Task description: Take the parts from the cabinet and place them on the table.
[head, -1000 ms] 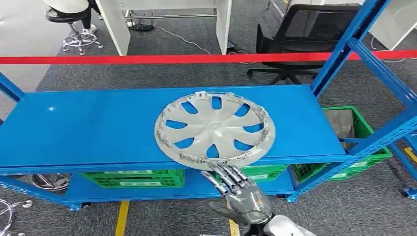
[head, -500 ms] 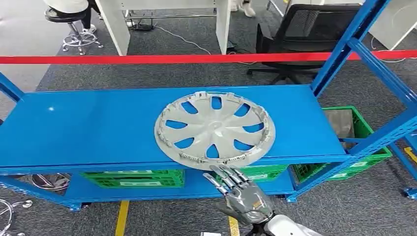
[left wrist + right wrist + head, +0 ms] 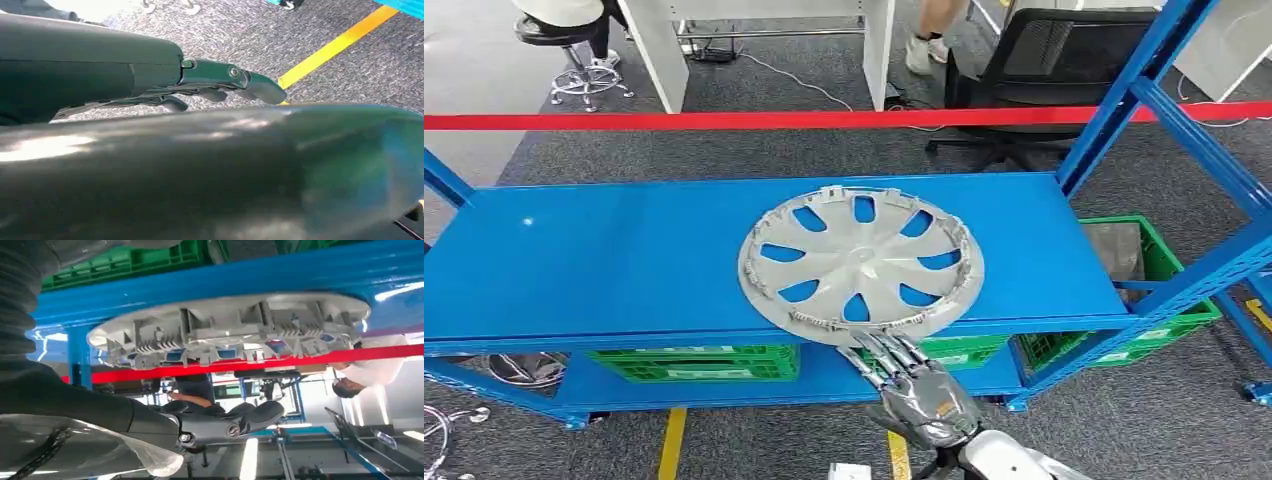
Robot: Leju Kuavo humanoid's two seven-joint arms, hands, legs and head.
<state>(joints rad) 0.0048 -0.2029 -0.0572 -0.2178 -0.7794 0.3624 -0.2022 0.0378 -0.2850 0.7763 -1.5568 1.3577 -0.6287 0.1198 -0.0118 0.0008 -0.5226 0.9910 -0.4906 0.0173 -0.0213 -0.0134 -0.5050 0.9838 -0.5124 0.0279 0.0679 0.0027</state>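
— Since the wheel cover (image 3: 861,262) overhangs the near edge of the blue shelf (image 3: 604,262), is that where the right hand (image 3: 911,390) is going in?

— I'd judge so. That hand sits just in front of the overhanging rim, its fingers (image 3: 879,352) stretched out and apart, pointing forward just above it. They hold nothing; from the head view I can't tell whether the tips touch the rim or stop just short. The right wrist view shows the cover's ribbed upper side below the extended fingers (image 3: 250,416), with a gap between them.

— Why come from the front?

— The cover lies flat, so there is little to pinch from above. The lip past the shelf edge gives the thumb room below, and that is probably why the hand is offered palm-down there.

— And the left hand?

— It hangs low over grey carpet and a yellow floor line (image 3: 330,47). The left hand (image 3: 220,85) holds nothing that I can see, and the fingers are slightly curled.

— How many parts?

— One wheel cover on the shelf. Below it, three green crates (image 3: 694,362): two under the shelf, one at the right.
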